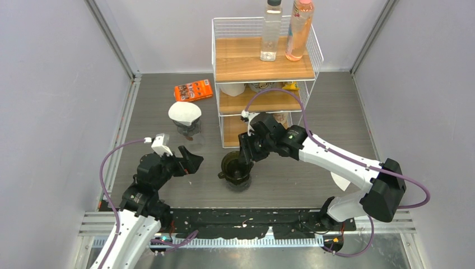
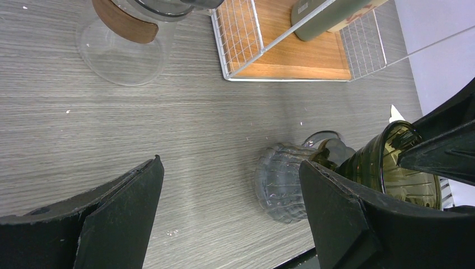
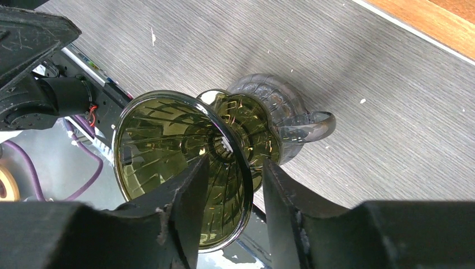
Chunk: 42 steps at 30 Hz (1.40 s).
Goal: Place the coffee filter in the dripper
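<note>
The dripper (image 1: 234, 167), a dark olive glass cone, sits on a clear ribbed mug (image 3: 285, 112) near the table's front middle. My right gripper (image 1: 244, 159) reaches down over it. In the right wrist view its jaws straddle the dripper (image 3: 168, 140) rim, one finger inside the cone and one outside, with a gap showing at the outer finger. The white coffee filter (image 1: 184, 112) lies on the table at the right, under my right arm. A glass carafe (image 1: 189, 130) with a white top stands at the back left. My left gripper (image 1: 193, 161) hangs wide open and empty just left of the dripper (image 2: 403, 168).
A wire rack with wooden shelves (image 1: 263, 67) stands at the back, with two bottles (image 1: 271, 31) on its top. An orange packet (image 1: 192, 90) lies left of it. The carafe (image 2: 120, 50) has a wooden collar.
</note>
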Motion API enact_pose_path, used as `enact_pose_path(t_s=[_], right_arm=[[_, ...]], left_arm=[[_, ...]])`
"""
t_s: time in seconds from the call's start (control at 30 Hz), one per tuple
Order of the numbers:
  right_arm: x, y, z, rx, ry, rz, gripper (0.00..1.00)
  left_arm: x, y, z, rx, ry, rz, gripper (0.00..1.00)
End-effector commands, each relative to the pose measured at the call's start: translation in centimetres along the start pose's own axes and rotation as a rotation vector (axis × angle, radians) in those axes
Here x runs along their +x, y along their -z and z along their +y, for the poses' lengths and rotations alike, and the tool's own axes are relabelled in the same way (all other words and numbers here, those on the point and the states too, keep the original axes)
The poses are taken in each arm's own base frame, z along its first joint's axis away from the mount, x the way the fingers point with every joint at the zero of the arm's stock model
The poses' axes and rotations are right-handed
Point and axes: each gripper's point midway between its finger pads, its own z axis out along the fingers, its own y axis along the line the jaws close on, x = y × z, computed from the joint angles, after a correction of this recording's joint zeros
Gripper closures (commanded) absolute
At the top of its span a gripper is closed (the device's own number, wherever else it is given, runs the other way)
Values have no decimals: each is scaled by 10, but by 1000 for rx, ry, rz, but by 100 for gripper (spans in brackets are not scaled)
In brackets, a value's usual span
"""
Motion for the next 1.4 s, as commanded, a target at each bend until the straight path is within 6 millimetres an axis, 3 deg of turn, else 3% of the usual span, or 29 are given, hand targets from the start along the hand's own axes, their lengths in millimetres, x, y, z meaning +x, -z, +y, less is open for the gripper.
enact_pose_path(t_s=[0.0,0.1,0.33,0.5,0.57,0.73,0.9,1.0,1.2,1.37], right_arm=[[-22,15,11,-18,9,-87,48],[-25,21,10,-8,13,-109,39],[-36,44,0,58,6,-181,27],[-46,75,-34,179,-82,-305,9],[-42,86,-53,223,-135,-336,2],[-17,122,-123,397,-315,-419,5],[37,167,-212,747,-538,-485,4],[62,184,-240,869,-635,-510,4],[106,180,-298,990,-884,-401,4],[125,174,-336,1042,-1004,-322,4]], left_arm=[[-4,-1,-1,5,-11,-17,1],[-3,-2,-1,5,-9,-12,1],[-3,-1,-1,7,-10,-14,0],[-4,-1,0,0,-11,-22,0],[-4,-1,1,-2,-10,-23,0],[-5,-1,2,-10,-9,-26,0],[-5,-1,2,-9,-8,-30,0],[-5,0,1,-5,-8,-29,0],[-4,0,1,-6,-6,-25,0],[-4,0,2,-13,-6,-24,1]])
